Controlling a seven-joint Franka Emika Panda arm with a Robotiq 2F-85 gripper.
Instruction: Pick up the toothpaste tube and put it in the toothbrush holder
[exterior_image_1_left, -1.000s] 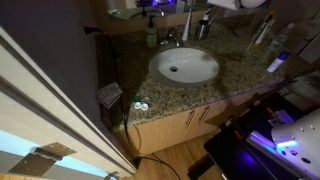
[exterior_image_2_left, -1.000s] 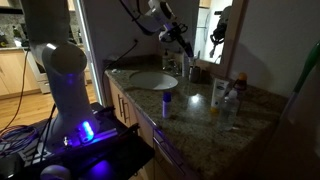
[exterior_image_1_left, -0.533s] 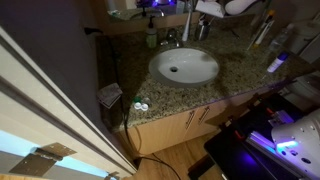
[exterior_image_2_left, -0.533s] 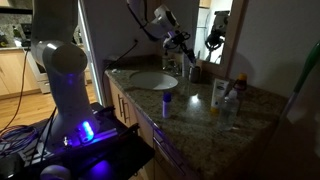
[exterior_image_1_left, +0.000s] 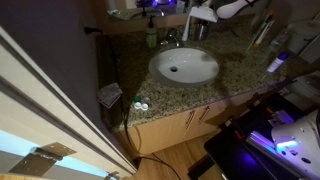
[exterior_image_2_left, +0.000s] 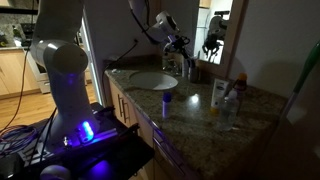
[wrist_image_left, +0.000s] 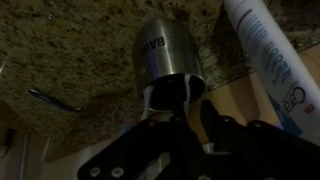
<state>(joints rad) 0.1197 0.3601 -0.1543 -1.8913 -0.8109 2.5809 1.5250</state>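
- In an exterior view: gripper (exterior_image_1_left: 199, 14) above the rear of the granite counter (exterior_image_1_left: 240, 75), behind the sink (exterior_image_1_left: 185, 66); jaw state unreadable.
- In an exterior view: gripper (exterior_image_2_left: 180, 46) beyond the sink (exterior_image_2_left: 152, 80).
- Wrist view: white tube (wrist_image_left: 268, 55) slanting at the right, beside the steel toothbrush holder (wrist_image_left: 165, 55); grip cannot be told.

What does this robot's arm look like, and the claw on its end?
The arm is built of thick, rounded, glossy white segments, broad at the base and slimmer toward the wrist. A blue light glows at its foot. The gripper is black and angular. No markings on either are legible.
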